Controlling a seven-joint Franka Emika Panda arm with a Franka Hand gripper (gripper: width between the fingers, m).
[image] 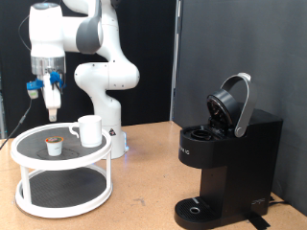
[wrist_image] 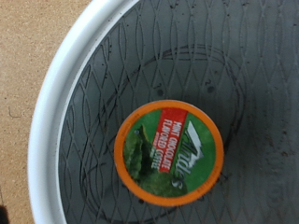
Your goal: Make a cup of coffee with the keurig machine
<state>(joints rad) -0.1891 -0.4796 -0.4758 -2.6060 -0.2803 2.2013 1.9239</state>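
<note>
Exterior view, upper left of frame: my claw [image: 51,108] hangs above the two-tier white round wire rack [image: 29,153], touching nothing; whether its fingers are parted or closed I cannot tell. On the rack's top tier, the small white ceramic mug with side handle [image: 88,130] stands just right of the tiny green-topped pod [image: 55,145]. Right of frame, on the wooden counter [image: 144,182]: the boxy black coffee machine [image: 225,163], lid raised. Wrist view: the pod, with its green, orange-rimmed foil lid [wrist_image: 169,148] on top, stands on the dark mesh.
</note>
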